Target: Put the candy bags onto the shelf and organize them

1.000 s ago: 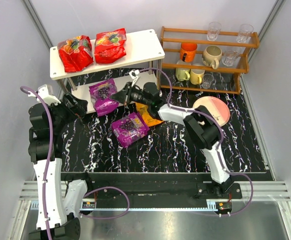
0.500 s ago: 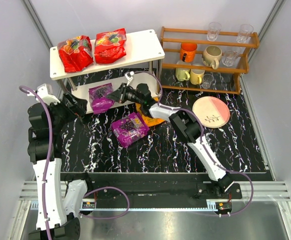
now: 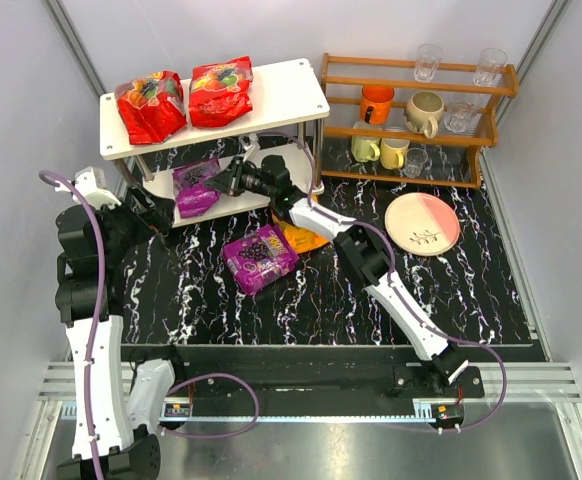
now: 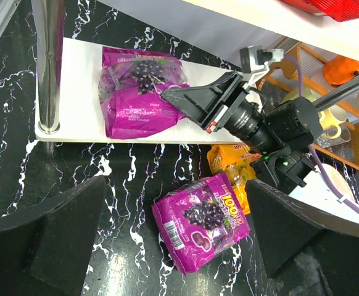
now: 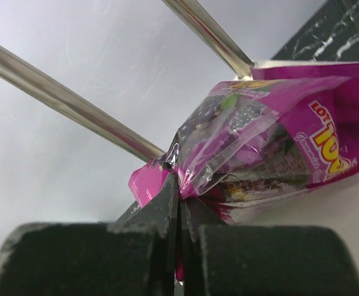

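Pinching hard: the right gripper (image 5: 178, 185) is fully closed, jaws pressed together with no gap, on the sealed edge of a purple bag (image 5: 272, 142). The film crumples up at the fingertips, and the rest of the bag spreads away from the jaws. In the left wrist view the bag lies flat, picture side up, on the lower board (image 4: 74, 74) of the shelf (image 3: 301, 100). It sits toward the board's left end, near a silver leg (image 4: 49, 61) but not touching it, and the gripper tip meets the bag's right edge. The right arm stretches from its base across the table (image 3: 321, 310) and reaches in under the top board (image 3: 276, 85).

Left gripper (image 4: 174, 182) — spread wide, nothing between the fingers, touching nothing. It hangs above the table just in front of the shelf's left part, apart from the held bag.

A second purple bag (image 3: 260, 257) lies on the table in front of the shelf, tilted, face up. The orange bag (image 3: 301, 238) sits just beside it on the far-right side, partly hidden under the right arm — cannot tell if the two touch. Two red bags (image 3: 151, 105) lie side by side on the left half of the top board, close together.

A rack (image 3: 416, 130) with mugs and glasses stands to the right of the shelf. A plate (image 3: 423, 222) lies on the table in front of the rack.
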Available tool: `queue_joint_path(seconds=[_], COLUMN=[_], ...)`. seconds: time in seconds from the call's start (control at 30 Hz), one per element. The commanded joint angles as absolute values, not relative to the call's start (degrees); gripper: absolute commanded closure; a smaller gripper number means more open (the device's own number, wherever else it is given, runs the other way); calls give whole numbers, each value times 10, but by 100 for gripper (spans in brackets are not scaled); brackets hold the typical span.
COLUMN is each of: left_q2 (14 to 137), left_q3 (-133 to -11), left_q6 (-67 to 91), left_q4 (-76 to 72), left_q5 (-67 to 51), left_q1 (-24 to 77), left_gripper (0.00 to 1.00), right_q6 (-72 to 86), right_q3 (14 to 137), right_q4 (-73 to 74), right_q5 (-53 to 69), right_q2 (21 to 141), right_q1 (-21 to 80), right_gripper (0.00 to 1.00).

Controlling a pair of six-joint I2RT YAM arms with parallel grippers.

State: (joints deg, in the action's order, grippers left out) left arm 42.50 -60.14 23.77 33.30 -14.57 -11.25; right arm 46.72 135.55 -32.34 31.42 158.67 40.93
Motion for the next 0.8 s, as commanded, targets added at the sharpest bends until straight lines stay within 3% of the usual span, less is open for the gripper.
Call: queue_joint_path(seconds=[0.0, 0.07, 0.13, 0.17, 0.23, 0.33, 0.5, 0.77], left_q2=[425, 425, 425, 425, 425, 422, 417, 409], left_q3=[-617, -615, -613, -611, -611, -610, -608, -610], left_q6=[232, 234, 235, 236, 236, 236, 241, 243], left_q4=[306, 305, 303, 302, 302, 302, 302, 310], left_q5=[-155, -157, -159, -159, -161, -163, -168, -166], left_q1=[-112, -112, -112, -112, -112, -112, -112, -112], left_gripper=[1, 1, 1, 1, 1, 1, 1, 1], right_q6=[438, 417, 410, 411, 405, 367, 345, 330], right_q3=[1390, 1403, 1412, 1407, 1372, 1287, 1180, 962], right_q4=[-323, -302, -280, -280, -281, -286, -325, -380], right_q5=[318, 320, 335, 339, 339, 316, 307, 262], right_q2=[1574, 1578, 1581, 1579, 1556, 1494, 1413, 1293], right_q1=[425, 430, 432, 432, 432, 433, 431, 427], right_gripper=[100, 100, 89, 80, 50, 25, 14, 10])
